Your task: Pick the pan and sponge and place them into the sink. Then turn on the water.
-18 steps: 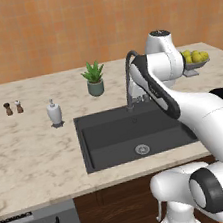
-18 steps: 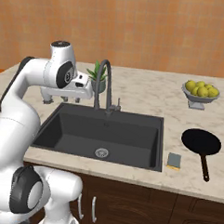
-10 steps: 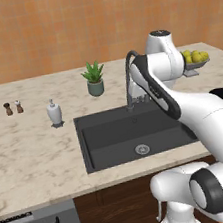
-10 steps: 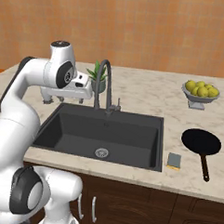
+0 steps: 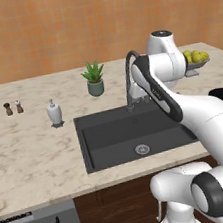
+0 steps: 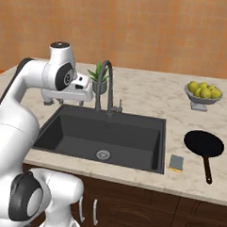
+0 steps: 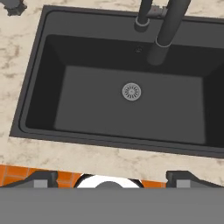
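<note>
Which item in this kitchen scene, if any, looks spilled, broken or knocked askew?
Nothing stands out. The pan and sponge lie flat on the counter right of the sink, whose basin is bare and dry; the fruit bowl and plant stand upright.

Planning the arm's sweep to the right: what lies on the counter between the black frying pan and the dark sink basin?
In the right base view, the small yellow sponge lies between the black frying pan and the dark sink basin, beside its rim.
</note>
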Controlling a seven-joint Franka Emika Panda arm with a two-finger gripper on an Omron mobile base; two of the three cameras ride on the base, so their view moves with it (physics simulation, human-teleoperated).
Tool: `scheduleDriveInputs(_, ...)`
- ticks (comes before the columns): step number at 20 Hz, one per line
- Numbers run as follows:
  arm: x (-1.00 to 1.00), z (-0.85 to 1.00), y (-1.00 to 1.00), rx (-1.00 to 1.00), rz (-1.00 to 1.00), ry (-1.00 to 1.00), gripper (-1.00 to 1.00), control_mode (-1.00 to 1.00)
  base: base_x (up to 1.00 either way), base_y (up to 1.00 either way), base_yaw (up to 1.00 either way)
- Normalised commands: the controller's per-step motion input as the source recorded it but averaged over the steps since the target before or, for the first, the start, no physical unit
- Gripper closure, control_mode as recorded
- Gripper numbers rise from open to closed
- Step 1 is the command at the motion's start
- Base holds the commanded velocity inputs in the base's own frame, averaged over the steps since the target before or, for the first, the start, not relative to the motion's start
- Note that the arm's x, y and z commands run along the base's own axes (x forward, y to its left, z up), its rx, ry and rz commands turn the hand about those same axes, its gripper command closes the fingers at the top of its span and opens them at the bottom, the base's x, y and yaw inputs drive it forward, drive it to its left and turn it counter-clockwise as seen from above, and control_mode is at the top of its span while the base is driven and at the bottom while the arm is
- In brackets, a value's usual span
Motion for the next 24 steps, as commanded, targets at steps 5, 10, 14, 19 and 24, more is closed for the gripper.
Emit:
scheduleDriveInputs(5, -0.1, 0.0, 0.0, 0.0, 0.0, 0.0, -1.0, -1.0, 0.0, 0.0, 0.0)
scheduleDriveInputs(10, -0.08, 0.0, -0.04, 0.02, -0.01, 0.0, -1.0, -1.0, 0.0, 0.0, 0.0)
scheduleDriveInputs(14, -0.07, 0.0, 0.0, 0.0, 0.0, -0.01, -1.0, -1.0, 0.0, 0.0, 0.0)
scheduleDriveInputs(19, -0.1, 0.0, 0.0, 0.0, 0.0, -0.01, -1.0, 1.0, -0.11, -0.16, -0.01)
scheduleDriveInputs(24, 0.0, 0.0, 0.0, 0.0, 0.0, 0.0, -1.0, 1.0, -0.11, -0.83, -0.02)
